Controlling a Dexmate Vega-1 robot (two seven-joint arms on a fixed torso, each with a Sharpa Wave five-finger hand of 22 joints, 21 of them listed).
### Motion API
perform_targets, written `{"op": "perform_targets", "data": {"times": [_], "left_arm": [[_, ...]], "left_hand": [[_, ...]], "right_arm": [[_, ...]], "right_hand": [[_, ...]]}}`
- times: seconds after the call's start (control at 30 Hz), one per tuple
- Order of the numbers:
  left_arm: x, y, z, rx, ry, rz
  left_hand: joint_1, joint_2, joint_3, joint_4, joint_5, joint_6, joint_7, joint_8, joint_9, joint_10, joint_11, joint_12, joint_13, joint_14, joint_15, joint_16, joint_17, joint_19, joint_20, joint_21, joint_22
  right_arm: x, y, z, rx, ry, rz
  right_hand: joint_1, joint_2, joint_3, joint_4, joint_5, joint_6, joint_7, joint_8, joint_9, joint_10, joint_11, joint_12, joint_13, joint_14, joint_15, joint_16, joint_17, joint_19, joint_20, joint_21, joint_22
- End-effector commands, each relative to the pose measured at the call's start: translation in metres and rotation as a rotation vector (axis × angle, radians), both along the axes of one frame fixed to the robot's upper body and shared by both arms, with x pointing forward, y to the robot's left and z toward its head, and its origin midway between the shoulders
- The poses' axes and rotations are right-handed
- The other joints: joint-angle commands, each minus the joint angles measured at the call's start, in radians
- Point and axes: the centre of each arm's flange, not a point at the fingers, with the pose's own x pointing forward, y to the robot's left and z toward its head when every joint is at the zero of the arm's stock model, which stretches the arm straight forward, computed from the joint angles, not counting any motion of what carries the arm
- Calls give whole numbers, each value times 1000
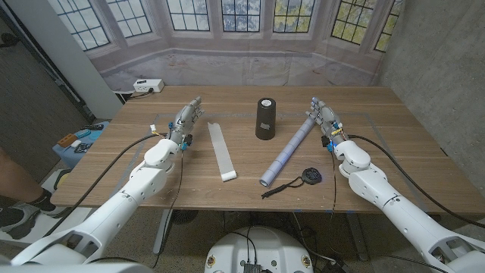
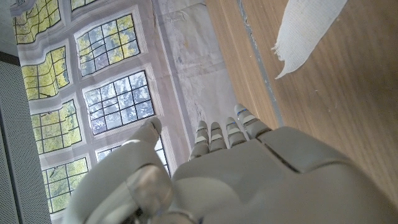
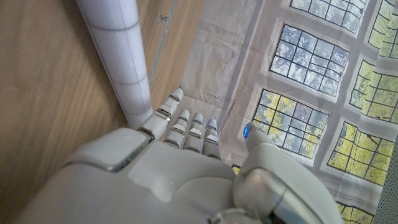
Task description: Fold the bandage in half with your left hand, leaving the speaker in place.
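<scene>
- Head view: bandage [image 1: 222, 152] laid flat at 9 o'clock of speaker [image 1: 266, 119], well apart.
- Left hand [image 1: 184, 121] released, fingers extended, nothing held; right hand [image 1: 321, 115] likewise.
- Risk: a wide sweep could knock the speaker.

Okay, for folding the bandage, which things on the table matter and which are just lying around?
Matter:
bandage, flat strip, unfolded
left hand, beside it, holding nothing
speaker, must stay put

Lying around:
rolled paper tube
small black disc with strap
power strip
right hand, open beside the tube's far end
</scene>
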Motion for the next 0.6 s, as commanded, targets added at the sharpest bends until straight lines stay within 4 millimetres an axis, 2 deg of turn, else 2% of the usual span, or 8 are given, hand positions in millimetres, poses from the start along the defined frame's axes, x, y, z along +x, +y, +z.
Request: {"op": "perform_targets", "data": {"times": [0.03, 0.07, 0.17, 0.23, 0.33, 0.47, 0.6], "left_arm": [[-2, 2, 11, 44, -23, 49], [-2, 2, 12, 45, -25, 51], [-4, 3, 15, 66, -33, 68], [-4, 4, 17, 75, -34, 77], [-7, 8, 19, 82, -39, 99], [-9, 13, 22, 107, -46, 123], [-11, 17, 25, 140, -56, 142]], "left_hand": [[45, -3, 13, -53, 8, 54, -6, 10, 3, 38, -10, 4, 5, 25, -12, 1, 4, 24, -5, -1, 3], [53, -6, 13, -66, 9, 64, -10, 10, 3, 45, -15, 4, 5, 28, -15, 0, 4, 27, -7, -1, 3], [61, -7, 13, -77, 10, 74, -13, 10, 3, 55, -19, 6, 5, 34, -18, 1, 4, 33, -7, 0, 4], [75, -11, 13, -98, 12, 97, -26, 12, 3, 72, -36, 7, 5, 50, -33, 3, 5, 44, -11, 2, 4], [98, -14, 15, -125, 16, 146, -28, 21, 4, 99, -48, 10, 5, 68, -40, 4, 5, 56, -10, 3, 5], [108, -15, 14, -134, 17, 167, -19, 23, 5, 107, -46, 9, 5, 75, -35, 3, 5, 59, -7, 2, 5], [113, -16, 12, -138, 17, 179, -22, 24, 5, 113, -52, 9, 6, 79, -39, 3, 5, 62, -7, 2, 6]], "right_arm": [[0, 0, 4, -5, -15, -13], [1, 0, 5, -5, -16, -13], [2, -1, 5, -5, -20, -14], [2, -1, 6, -4, -25, -16], [3, -1, 6, -6, -28, -19], [3, -1, 6, -8, -27, -24], [5, -1, 7, -10, -27, -23]], "right_hand": [[12, -1, 4, -8, 0, 15, 1, 6, 5, 9, -2, 6, 2, 9, -54, 10, -1, 10, -62, 4, 3], [12, -1, 4, -8, 0, 16, 1, 6, 5, 9, -2, 5, 2, 8, -54, 10, -1, 10, -62, 5, 3], [12, 0, 4, -9, 0, 17, 0, 6, 5, 10, 1, 6, 2, 8, -55, 11, -2, 9, -63, 4, 3], [13, 0, 4, -10, 0, 18, 0, 6, 5, 10, 0, 6, 2, 9, -55, 11, -3, 9, -64, 4, 3], [13, 1, 4, -12, -1, 19, -1, 5, 5, 9, -3, 5, 2, 8, -56, 13, -5, 8, -65, 4, 3], [13, 2, 4, -14, -2, 21, -3, 5, 5, 10, -2, 6, 2, 7, -58, 14, -6, 8, -66, 4, 3], [15, 2, 5, -16, -2, 21, -1, 4, 5, 10, -3, 6, 2, 7, -58, 14, -7, 8, -66, 4, 3]]}}
